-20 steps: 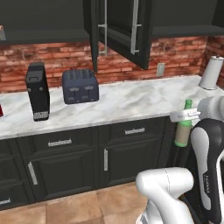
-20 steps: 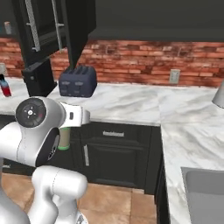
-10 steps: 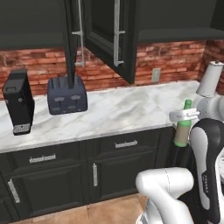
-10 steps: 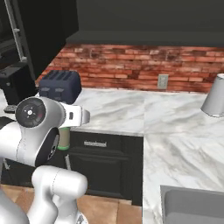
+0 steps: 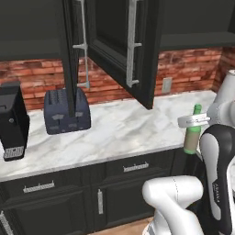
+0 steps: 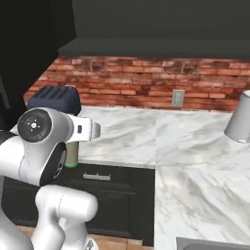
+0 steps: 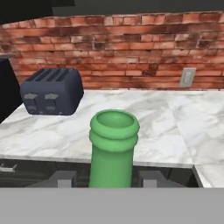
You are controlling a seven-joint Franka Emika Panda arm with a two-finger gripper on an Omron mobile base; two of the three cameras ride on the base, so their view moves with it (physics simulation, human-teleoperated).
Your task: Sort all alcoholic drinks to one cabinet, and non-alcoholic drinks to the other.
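Note:
One of the alcoholic drinks, a slim green bottle (image 5: pixel 192 135) with a tan label, hangs upright in front of the counter edge with my gripper (image 5: pixel 193 121) shut on its neck. In the hand view its green neck (image 7: pixel 113 144) rises between my two dark fingertips (image 7: pixel 64 179), with the gripper (image 7: pixel 109 179) closed on it. In the right base view the bottle's base (image 6: pixel 72 155) shows behind my arm. The upper cabinet (image 5: pixel 114 27) above the counter stands open, with its door (image 5: pixel 125 50) swung out towards me.
A dark blue toaster (image 5: pixel 66 110) and a black coffee machine (image 5: pixel 13 125) stand on the marble counter (image 5: pixel 128 128) at the left. A grey cylinder (image 6: pixel 239 119) stands at the right by the brick wall. Dark drawers (image 5: pixel 133 167) run below the counter.
The base has driven, so the whole scene has shifted left and come closer. The green bottle stays held in the gripper in the same pose.

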